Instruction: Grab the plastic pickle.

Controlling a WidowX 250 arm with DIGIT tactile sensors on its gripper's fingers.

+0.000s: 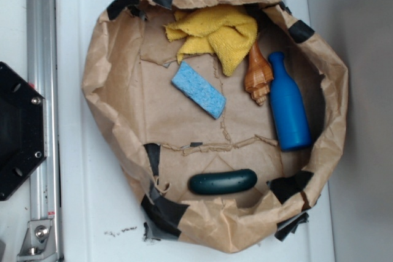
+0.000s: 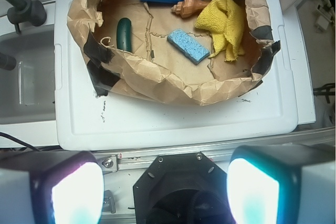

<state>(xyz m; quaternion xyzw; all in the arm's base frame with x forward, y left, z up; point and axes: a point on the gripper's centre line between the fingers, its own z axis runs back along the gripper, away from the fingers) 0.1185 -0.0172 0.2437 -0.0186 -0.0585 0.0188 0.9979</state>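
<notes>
Beside the paper nest's (image 1: 104,108) taped rim lies the plastic pickle (image 1: 222,182). I judge it stiff, light, slippery; I'd pinch mid-length. Gripper (image 2: 165,192) spread wide, empty.

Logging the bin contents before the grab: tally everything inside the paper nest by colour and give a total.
Blue: 2, the bottle and the sponge
Dark green: 1, the plastic pickle
Yellow: 1, the cloth
Brown: 1, the seashell
Total: 5

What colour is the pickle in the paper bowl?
Dark green and glossy. The pickle shows best in the exterior view.
</notes>
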